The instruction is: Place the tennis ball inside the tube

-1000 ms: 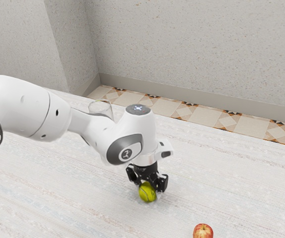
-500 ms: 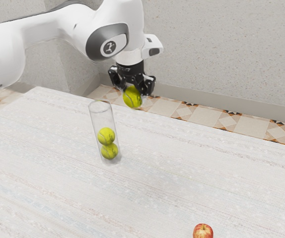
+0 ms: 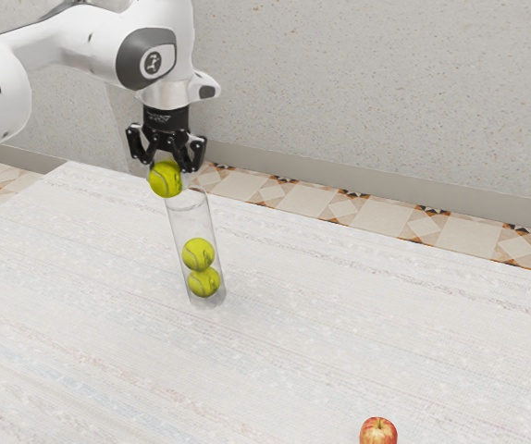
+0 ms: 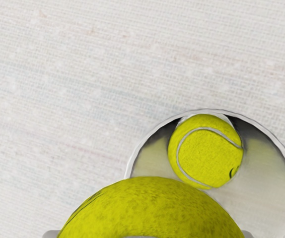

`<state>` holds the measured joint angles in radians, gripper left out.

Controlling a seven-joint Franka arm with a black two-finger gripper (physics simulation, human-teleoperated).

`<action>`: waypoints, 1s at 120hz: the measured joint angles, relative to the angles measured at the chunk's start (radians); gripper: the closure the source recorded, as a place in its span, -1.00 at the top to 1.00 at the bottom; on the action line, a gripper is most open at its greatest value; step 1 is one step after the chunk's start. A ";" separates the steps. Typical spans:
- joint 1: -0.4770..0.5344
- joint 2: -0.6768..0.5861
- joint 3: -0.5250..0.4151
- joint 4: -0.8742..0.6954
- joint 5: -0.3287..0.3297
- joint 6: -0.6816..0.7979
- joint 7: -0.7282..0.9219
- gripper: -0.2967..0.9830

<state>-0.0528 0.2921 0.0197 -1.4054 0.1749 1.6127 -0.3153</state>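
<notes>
My gripper (image 3: 166, 168) is shut on a tennis ball (image 3: 165, 179), high over the table and just above the upper end of the clear tube (image 3: 194, 222). The tube stands on the table with two more balls stacked in its lower part, the upper one (image 3: 198, 253) resting on the lower one (image 3: 204, 282). In the wrist view the held ball (image 4: 150, 208) covers part of the tube's round rim (image 4: 141, 144), and a ball (image 4: 206, 151) shows down inside the tube. The held ball is above the rim and off its centre.
A red apple (image 3: 378, 431) lies on the white table (image 3: 339, 324), near the lower edge of the exterior view. Behind the table are a tiled floor strip (image 3: 376, 211) and a speckled wall (image 3: 376, 92).
My hand has risen from the table with the ball, then moved toward the exterior view's left, to the tube's top. The tube, its two balls and the apple stay put.
</notes>
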 joint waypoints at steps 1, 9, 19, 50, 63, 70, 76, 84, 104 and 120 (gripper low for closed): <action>0.001 0.002 0.000 0.000 -0.001 0.000 0.002 0.01; 0.006 0.017 -0.001 0.001 -0.010 0.002 0.015 0.01; 0.007 0.033 -0.003 0.009 -0.016 0.014 0.030 0.00; 0.004 0.063 -0.005 0.044 -0.021 0.040 0.067 0.01; 0.001 0.063 -0.006 0.038 -0.025 0.048 0.078 0.17; 0.001 0.063 -0.006 0.036 -0.027 0.051 0.083 0.26; 0.001 0.060 -0.006 0.034 -0.029 0.053 0.087 0.32; 0.000 0.052 -0.005 0.029 -0.031 0.054 0.092 0.38; -0.013 -0.097 -0.002 -0.075 -0.026 0.056 0.105 0.46; -0.024 -0.250 -0.001 -0.203 -0.018 0.055 0.124 0.50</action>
<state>-0.0770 0.0419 0.0183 -1.6080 0.1573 1.6673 -0.1913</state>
